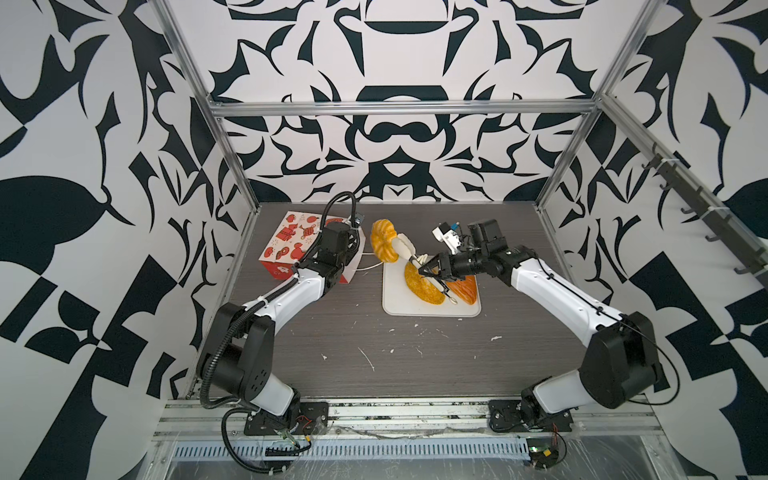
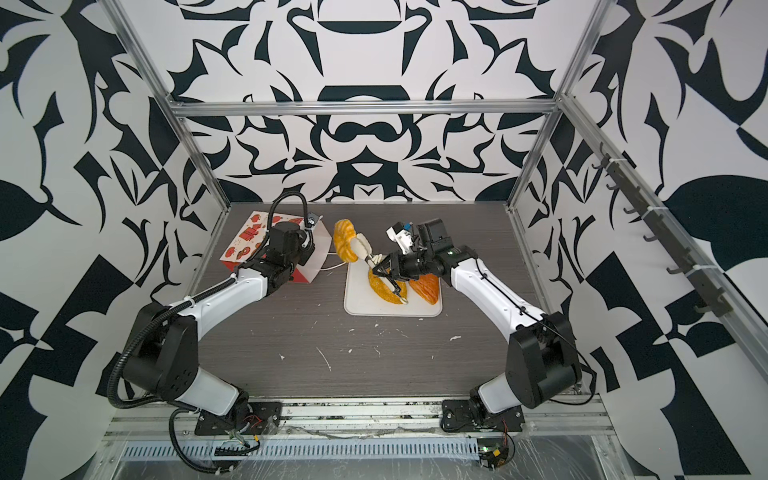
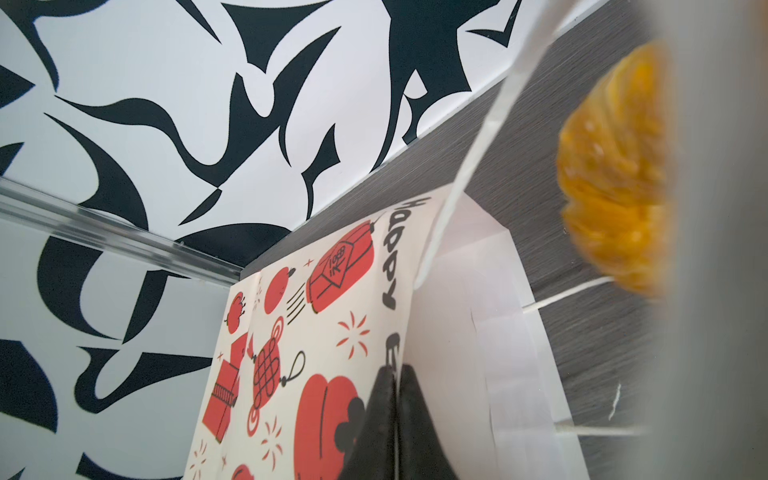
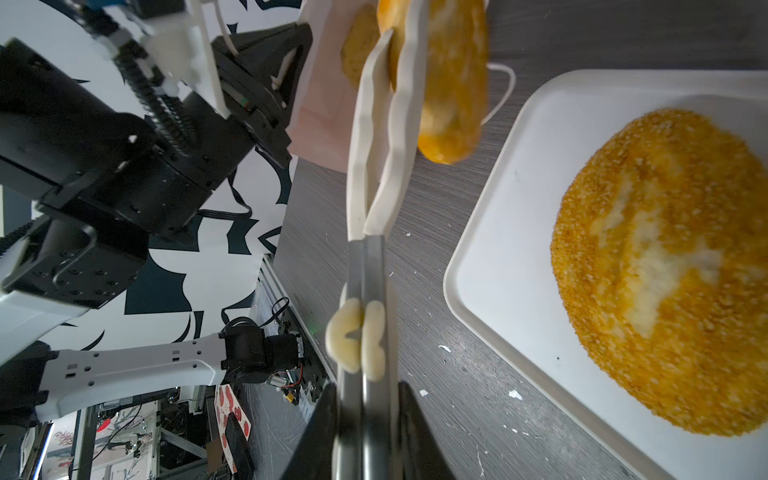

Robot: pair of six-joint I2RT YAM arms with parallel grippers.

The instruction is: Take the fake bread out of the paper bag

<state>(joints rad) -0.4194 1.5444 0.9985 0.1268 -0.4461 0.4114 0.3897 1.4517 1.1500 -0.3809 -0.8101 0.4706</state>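
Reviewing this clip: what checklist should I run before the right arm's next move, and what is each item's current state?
1. Tongs clamped on the twisted ring: ok. The ring hangs in the air, clear of the bag.
2. Right gripper shut on the tongs' handles: ok.
3. Left gripper pinching the paper bag at its rim: ok.
4. Ring over the white tray: not ok. It hangs beyond the tray's far corner.
5. Room on the tray: cannot tell. The flaky piece and the loaf cover most of it.
6. Bag emptied: not ok. A brownish piece seems to show in its mouth.
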